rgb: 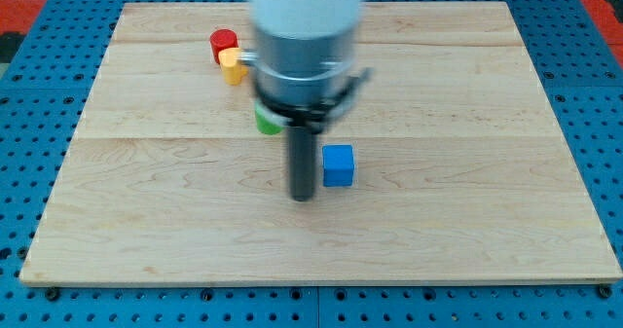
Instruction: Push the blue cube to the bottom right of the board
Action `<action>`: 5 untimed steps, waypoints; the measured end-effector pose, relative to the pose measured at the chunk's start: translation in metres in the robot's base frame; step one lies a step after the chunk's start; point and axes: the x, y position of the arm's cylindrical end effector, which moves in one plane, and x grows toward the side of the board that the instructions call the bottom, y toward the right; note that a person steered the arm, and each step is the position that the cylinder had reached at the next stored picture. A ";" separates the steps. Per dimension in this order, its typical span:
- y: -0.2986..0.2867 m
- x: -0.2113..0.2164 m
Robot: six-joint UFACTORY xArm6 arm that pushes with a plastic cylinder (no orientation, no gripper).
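A blue cube point(338, 165) lies near the middle of the wooden board point(467, 221). My tip point(304, 197) rests on the board just to the view's left of the cube, a small gap away, slightly below its level. The rod hangs from the large grey arm body at the view's top centre.
A red cylinder-like block point(223, 44) and a yellow block point(232, 66) sit together at the view's upper left. A green block point(267, 123) shows partly under the arm body, above and left of my tip. Blue pegboard surrounds the board.
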 end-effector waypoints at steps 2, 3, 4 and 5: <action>0.064 -0.032; 0.047 -0.055; 0.051 -0.060; 0.100 -0.047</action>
